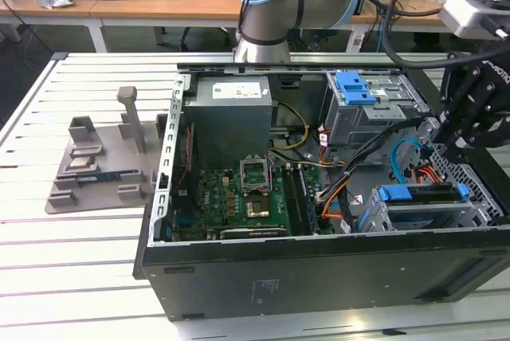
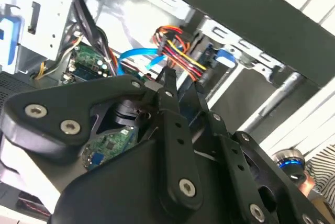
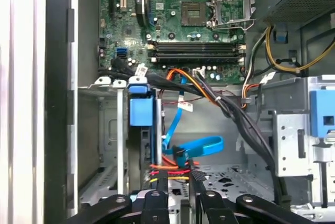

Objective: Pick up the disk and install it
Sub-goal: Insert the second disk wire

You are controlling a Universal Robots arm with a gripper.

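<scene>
The disk sits on edge in the lower drive cage at the front corner of the open computer case on the exterior view's right, its blue side rail on top. In the first wrist view the disk is edge-on in its slot, under a blue rail tab. My gripper hangs inside the case just behind that cage. Its fingertips stand a small gap apart with nothing between them, over the red and yellow cables and beside the disk's rear end.
A blue data cable and a bundle of black and orange cables run close to the gripper. The motherboard, the grey power supply and an upper drive cage with a blue bracket fill the case. A grey fixture stands outside.
</scene>
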